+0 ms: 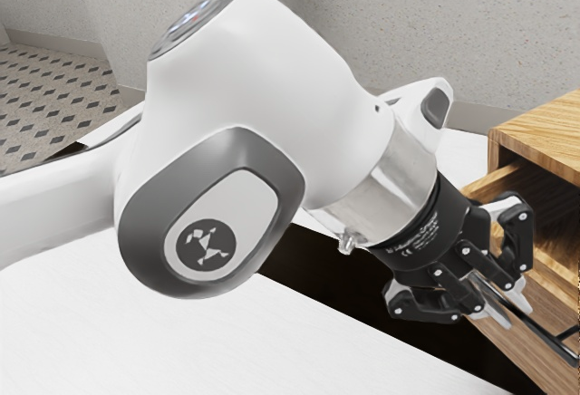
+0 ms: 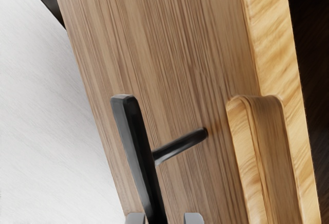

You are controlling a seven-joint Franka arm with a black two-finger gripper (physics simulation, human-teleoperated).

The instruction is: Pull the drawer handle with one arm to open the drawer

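Note:
A light wooden cabinet [image 1: 544, 132] stands at the exterior view's right edge. Its drawer [image 1: 546, 351] juts out toward the arm, with a dark gap behind the drawer front. Across that front [image 2: 169, 54] runs a black bar handle [image 2: 134, 147] on a short post [image 2: 180, 144]. My black gripper [image 1: 504, 307] is at the handle's end, open around the bar. In the wrist view the bar passes between my grey fingertips [image 2: 136, 218], with my gripper [image 2: 163, 219] right over it.
The white tabletop [image 1: 227, 341] spreads under the arm, and my large white arm link [image 1: 245, 141] takes up the middle of the exterior view. A dark opening [image 1: 335, 277] lies between the table and the cabinet. A rounded wooden edge [image 2: 262, 157] sits beside the drawer front.

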